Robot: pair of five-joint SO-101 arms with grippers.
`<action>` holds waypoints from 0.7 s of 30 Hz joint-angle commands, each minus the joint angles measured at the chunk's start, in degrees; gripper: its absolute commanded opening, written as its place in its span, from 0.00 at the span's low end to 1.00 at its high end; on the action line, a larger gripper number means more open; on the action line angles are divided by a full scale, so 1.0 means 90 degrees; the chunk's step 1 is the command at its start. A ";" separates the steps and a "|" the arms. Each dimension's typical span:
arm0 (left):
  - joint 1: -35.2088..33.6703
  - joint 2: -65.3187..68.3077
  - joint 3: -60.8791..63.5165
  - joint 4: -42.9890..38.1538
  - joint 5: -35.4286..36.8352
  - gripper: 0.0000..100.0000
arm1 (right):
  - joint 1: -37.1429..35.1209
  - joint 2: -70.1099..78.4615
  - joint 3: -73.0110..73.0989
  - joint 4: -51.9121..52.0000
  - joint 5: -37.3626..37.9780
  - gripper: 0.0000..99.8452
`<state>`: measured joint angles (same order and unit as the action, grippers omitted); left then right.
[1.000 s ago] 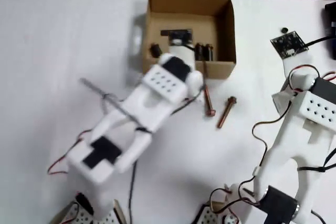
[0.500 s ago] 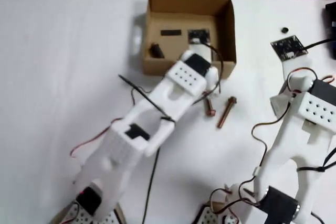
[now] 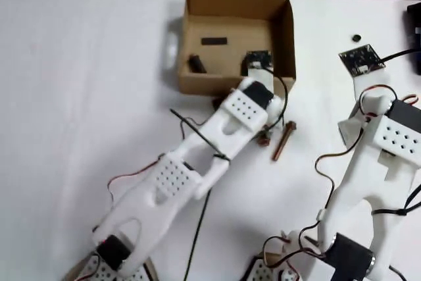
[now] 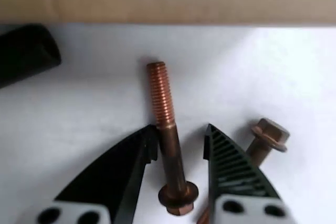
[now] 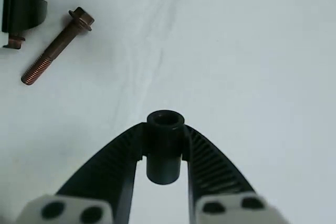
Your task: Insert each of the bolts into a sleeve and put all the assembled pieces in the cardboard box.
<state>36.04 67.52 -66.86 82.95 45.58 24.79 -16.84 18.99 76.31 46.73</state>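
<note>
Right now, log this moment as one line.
left gripper open astride bolt | right gripper shut on sleeve | second bolt lying on table

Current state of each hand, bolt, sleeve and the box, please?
Left hand: open, astride one bolt.
That bolt: lying on the table, no sleeve on it.
Second bolt: lying loose alongside, no sleeve on it.
Right hand: shut on a sleeve.
That sleeve: held, no bolt in it.
Cardboard box: open on top.

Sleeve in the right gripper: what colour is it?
The sleeve is plain black, clearest in the right wrist view.
</note>
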 commanded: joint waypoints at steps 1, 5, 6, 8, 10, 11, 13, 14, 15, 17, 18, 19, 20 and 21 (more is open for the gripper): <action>-0.0127 0.0098 -0.0269 -0.0029 0.0098 0.14 | 0.0034 -0.0337 -0.0078 0.0005 0.0000 0.02; -0.0264 -0.0010 -0.0317 0.0361 0.0078 0.04 | 0.0024 -0.0337 -0.0068 0.0005 0.0186 0.02; -0.0303 -0.0059 -0.0308 0.0449 0.0078 0.03 | 0.0024 -0.0337 -0.0059 0.0005 0.0225 0.02; -0.0361 -0.0156 -0.0308 0.0654 0.0068 0.02 | 0.0024 -0.0337 -0.0059 0.0005 0.0254 0.02; -0.0391 -0.0303 -0.0308 0.0899 0.0068 0.02 | 0.0024 -0.0337 -0.0059 0.0005 0.0254 0.02; -0.0400 -0.0400 -0.0308 0.1035 0.0059 0.02 | 0.0024 -0.0337 -0.0059 0.0005 0.0254 0.02; -0.0400 -0.0645 -0.0308 0.1319 -0.0010 0.02 | 0.0024 -0.0337 -0.0049 0.0005 0.0254 0.02; -0.0400 -0.0781 -0.0308 0.1465 -0.0176 0.02 | 0.0024 -0.0337 -0.0049 0.0005 0.0254 0.02; -0.0400 -0.0928 -0.0308 0.1651 -0.0371 0.02 | 0.0034 -0.0337 -0.0049 0.0005 0.0254 0.02; -0.0449 -0.1231 -0.0308 0.2071 -0.0772 0.02 | 0.0054 -0.0337 -0.0049 0.0005 0.0264 0.02; -0.0537 -0.1387 -0.0249 0.2159 -0.0957 0.02 | 0.0054 -0.0337 -0.0049 0.0005 0.0264 0.02; -0.0654 -0.1534 -0.0210 0.2159 -0.1182 0.02 | 0.0054 -0.0337 -0.0049 0.0005 0.0264 0.02; -0.0811 -0.1690 -0.0103 0.2159 -0.1455 0.02 | 0.0054 -0.0337 -0.0049 0.0005 0.0264 0.02; -0.0947 -0.1856 0.0005 0.2159 -0.1709 0.02 | 0.0054 -0.0337 -0.0049 0.0005 0.0264 0.02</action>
<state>31.38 59.34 -67.91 100.79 35.65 24.79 -16.84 18.99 76.31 48.66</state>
